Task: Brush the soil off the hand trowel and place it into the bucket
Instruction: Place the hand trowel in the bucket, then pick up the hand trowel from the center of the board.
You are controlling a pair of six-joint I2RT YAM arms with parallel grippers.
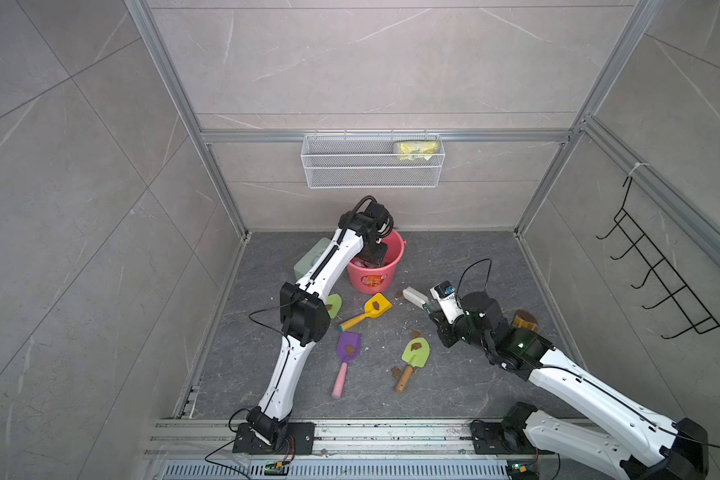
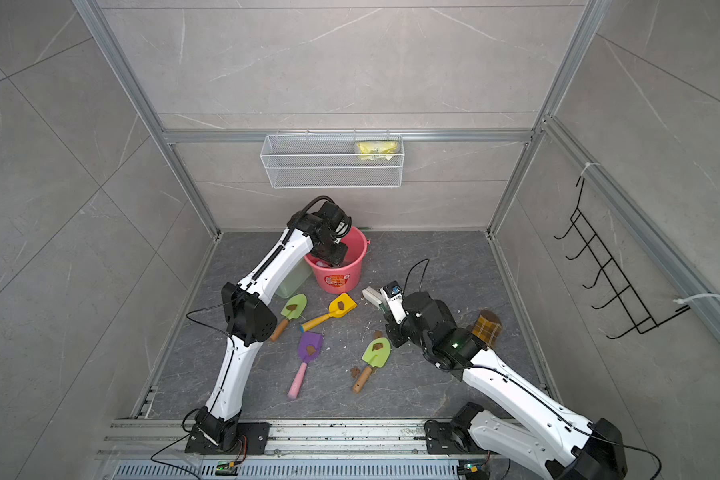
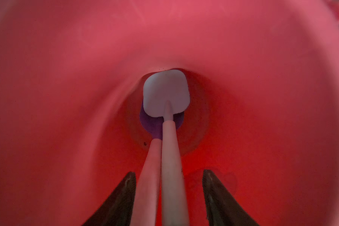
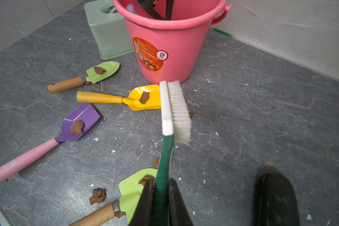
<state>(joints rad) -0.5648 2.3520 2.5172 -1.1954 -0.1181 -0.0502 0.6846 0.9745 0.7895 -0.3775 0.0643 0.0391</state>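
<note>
Left hand (image 3: 168, 172) found inside bucket (image 4: 174, 31), jaws parted, two trowel handles (image 3: 171, 156) loose between. Brush (image 4: 165, 109) gripped by right hand (image 4: 160, 180); yellow trowel (image 4: 153, 97) lies just beside bristles, handle aimed toward left arm (image 1: 300, 316).

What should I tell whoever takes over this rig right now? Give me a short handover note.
Left gripper: open, down inside the bucket, jaws apart on either side of two trowel handles.
Right gripper: shut on the brush, bristle head towards the bucket.
Done: a pale-bladed trowel lies on a purple-bladed trowel in the bucket, with no soil visible on either.
Left: green trowel, yellow trowel, purple trowel and second green trowel lie on the floor, each with soil on its blade. Brush each, then bucket it.
</note>
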